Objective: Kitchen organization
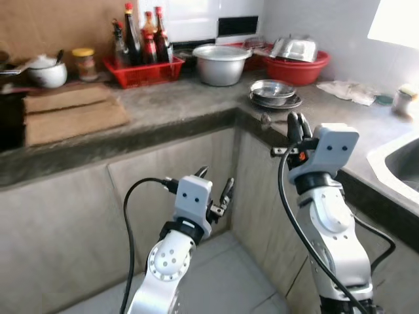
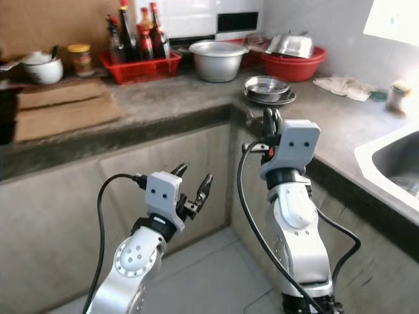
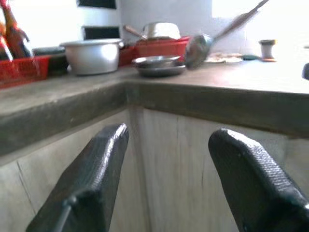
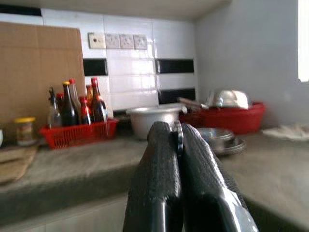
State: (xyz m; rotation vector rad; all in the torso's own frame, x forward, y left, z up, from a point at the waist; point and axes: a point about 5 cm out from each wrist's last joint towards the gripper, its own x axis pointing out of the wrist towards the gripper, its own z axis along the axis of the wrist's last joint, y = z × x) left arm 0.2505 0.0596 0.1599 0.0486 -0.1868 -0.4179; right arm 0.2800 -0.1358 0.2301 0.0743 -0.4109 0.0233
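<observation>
My right gripper (image 1: 298, 122) is raised at the inner corner of the grey stone counter (image 1: 170, 108), fingers pointing up and shut. A thin metal edge (image 4: 178, 137) shows pinched between its pads. It looks like the handle of a steel ladle, whose bowl (image 1: 265, 120) hangs at the counter edge just left of the fingers. In the left wrist view the ladle (image 3: 198, 48) appears blurred, its handle slanting upward. My left gripper (image 1: 215, 186) is lower, in front of the cabinet doors, open with nothing between its fingers (image 3: 96, 174).
On the counter stand stacked steel bowls (image 1: 273, 91), an aluminium pot (image 1: 221, 63), a red basin (image 1: 298, 69) with a steel bowl, a red basket of sauce bottles (image 1: 141, 69), folded cardboard (image 1: 72, 111) and a white pot (image 1: 46, 72). A sink (image 1: 399, 163) is at the right.
</observation>
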